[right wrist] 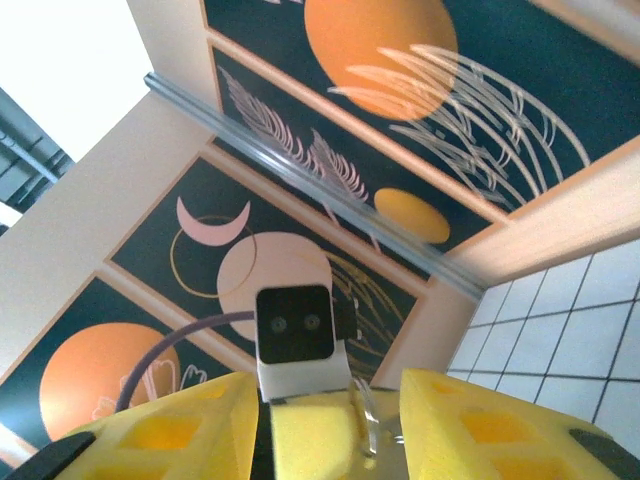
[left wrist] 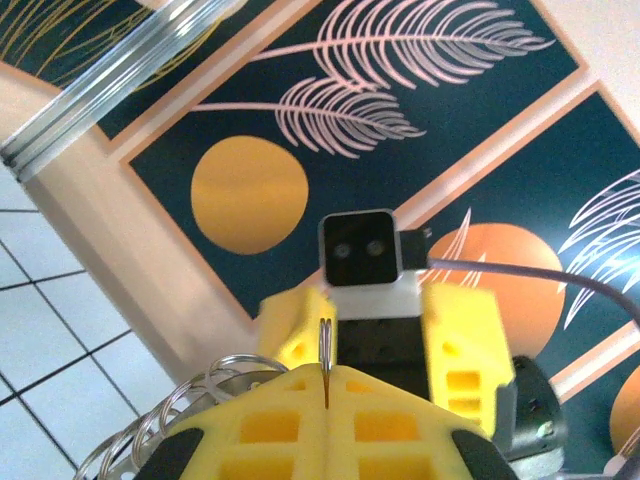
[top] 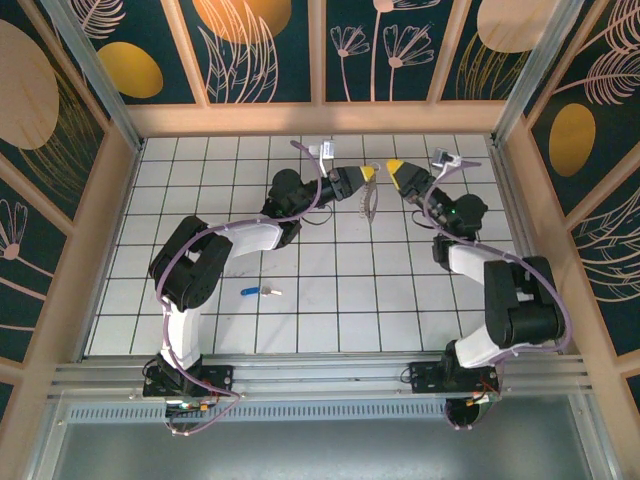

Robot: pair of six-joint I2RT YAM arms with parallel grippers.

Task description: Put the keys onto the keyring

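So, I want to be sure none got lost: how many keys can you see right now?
1. The blue-headed key lies flat on the white tiles, just right of the left arm. More could be hidden beneath the arms.

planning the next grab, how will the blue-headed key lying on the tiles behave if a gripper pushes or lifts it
The blue-headed key lies flat on the tiled table, so it will probably skid rather than roll if nudged. It looks small and thin: likely light and stiff, but awkward to pinch from above.
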